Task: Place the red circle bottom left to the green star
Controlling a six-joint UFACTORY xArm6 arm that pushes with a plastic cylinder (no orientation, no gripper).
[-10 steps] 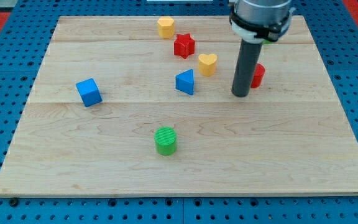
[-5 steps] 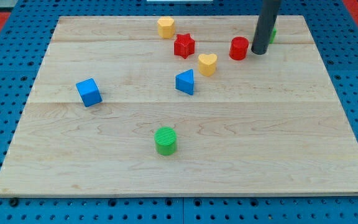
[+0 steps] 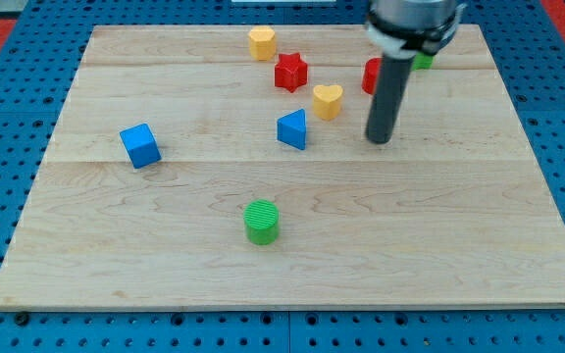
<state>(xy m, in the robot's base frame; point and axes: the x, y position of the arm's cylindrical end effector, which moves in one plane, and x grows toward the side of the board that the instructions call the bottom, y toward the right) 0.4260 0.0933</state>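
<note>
Taking the yellow heart (image 3: 328, 100) as the landmark and starting at the view's bottom of the wooden worktop (image 3: 439, 255), the green cylinder (image 3: 261, 221) stands nearest, well below the heart and off to its left. Farther up and far to the heart's left sits the blue cube (image 3: 140, 145). The blue triangle (image 3: 293, 129) lies just below and left of the heart, close to it but not touching. My tip (image 3: 379, 140) rests on the worktop below and to the right of the heart, clear of every block; there is no claw on this rod, so it holds nothing. The red circle (image 3: 370, 75) shows only as a sliver up and to the right of the heart, its right side hidden behind the rod. Just beyond it, at the rod's right edge, a scrap of the green star (image 3: 423, 60) peeks out, its shape not readable. The red star (image 3: 290, 72) sits just above and left of the heart, and the yellow hexagon (image 3: 262, 42) lies farthest, above and left again.
</note>
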